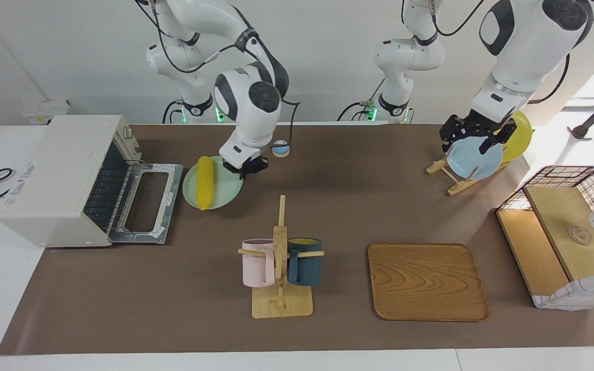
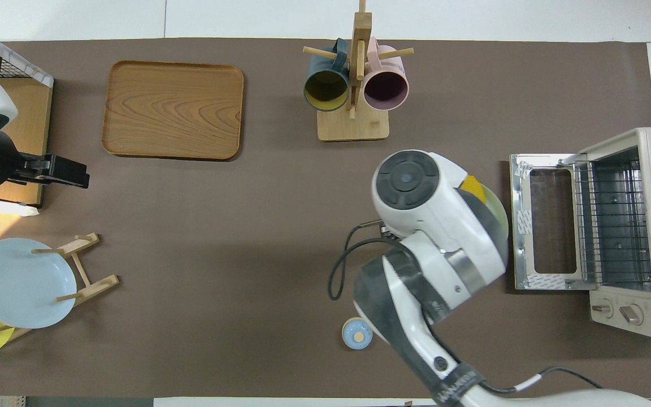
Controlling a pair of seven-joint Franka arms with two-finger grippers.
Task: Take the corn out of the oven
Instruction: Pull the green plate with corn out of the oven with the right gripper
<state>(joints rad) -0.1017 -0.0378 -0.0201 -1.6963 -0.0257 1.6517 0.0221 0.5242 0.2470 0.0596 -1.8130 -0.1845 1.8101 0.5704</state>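
The corn (image 1: 204, 183) is a yellow cob lying on a pale green plate (image 1: 225, 198) held above the table, beside the oven's lowered door (image 1: 147, 201). The off-white oven (image 1: 54, 175) stands open at the right arm's end of the table, and only its wire rack shows inside. My right gripper (image 1: 245, 169) is closed on the plate's rim, beside the corn and apart from it. In the overhead view the right arm hides most of the corn (image 2: 472, 186) and the plate (image 2: 499, 212). My left gripper (image 1: 475, 141) waits high between the plate rack and the wooden tray.
A small blue round object (image 1: 280, 149) lies near the right gripper, nearer to the robots. A mug rack (image 1: 280, 268) with two mugs and a wooden tray (image 1: 427, 281) lie farther out. A plate rack (image 1: 451, 178) with blue and yellow plates and a wire-framed shelf box (image 1: 565, 232) stand at the left arm's end.
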